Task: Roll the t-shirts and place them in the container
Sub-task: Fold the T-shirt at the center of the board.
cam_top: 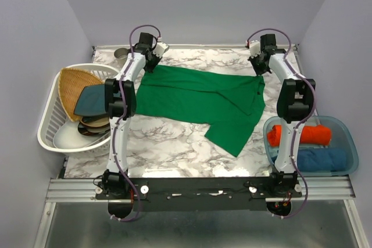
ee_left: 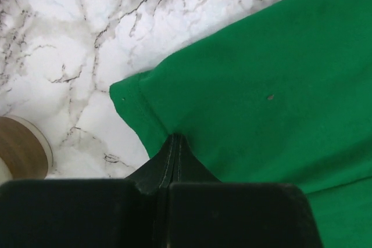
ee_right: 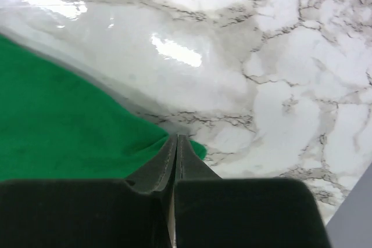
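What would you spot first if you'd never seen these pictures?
The big green t-shirt spread across the middle of the marble table jumps out. The left hand and the right hand each pinch one of its far corners. At the table's right edge, a blue bin holds an orange bundle and a blue bundle.

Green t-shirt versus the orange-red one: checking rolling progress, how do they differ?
The bright green cloth t-shirt lies spread out on the marble table; the orange-red cloth t-shirt sits rolled in the blue plastic bin. The green one's far corners are pinched by the left hand and right hand; no hand holds the orange-red one. Both are plain cloth.
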You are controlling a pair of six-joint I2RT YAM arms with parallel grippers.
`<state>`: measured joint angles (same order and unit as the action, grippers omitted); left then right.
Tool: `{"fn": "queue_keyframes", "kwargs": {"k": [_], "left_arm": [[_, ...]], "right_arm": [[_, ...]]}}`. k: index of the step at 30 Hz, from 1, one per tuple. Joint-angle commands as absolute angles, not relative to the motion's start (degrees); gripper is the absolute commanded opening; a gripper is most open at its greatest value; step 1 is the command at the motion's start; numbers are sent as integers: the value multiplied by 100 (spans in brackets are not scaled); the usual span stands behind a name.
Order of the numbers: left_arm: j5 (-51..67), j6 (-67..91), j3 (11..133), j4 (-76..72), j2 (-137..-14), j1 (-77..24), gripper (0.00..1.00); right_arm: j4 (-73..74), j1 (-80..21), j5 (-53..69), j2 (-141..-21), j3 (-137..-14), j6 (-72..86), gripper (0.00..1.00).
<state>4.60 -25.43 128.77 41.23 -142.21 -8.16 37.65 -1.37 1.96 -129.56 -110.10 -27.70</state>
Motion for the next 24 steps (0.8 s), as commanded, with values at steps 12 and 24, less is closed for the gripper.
{"fn": "queue_keyframes", "kwargs": {"k": [12, 24], "left_arm": [[-202, -2092, 13044, 4263, -14520, -791, 0], [-9, -1775, 12955, 4289, -14282, -809, 0]], "right_arm": [[4158, -97, -492, -13782, -12208, -3121, 4], [4383, -97, 543, -12761, -11487, -3180, 5]]}}
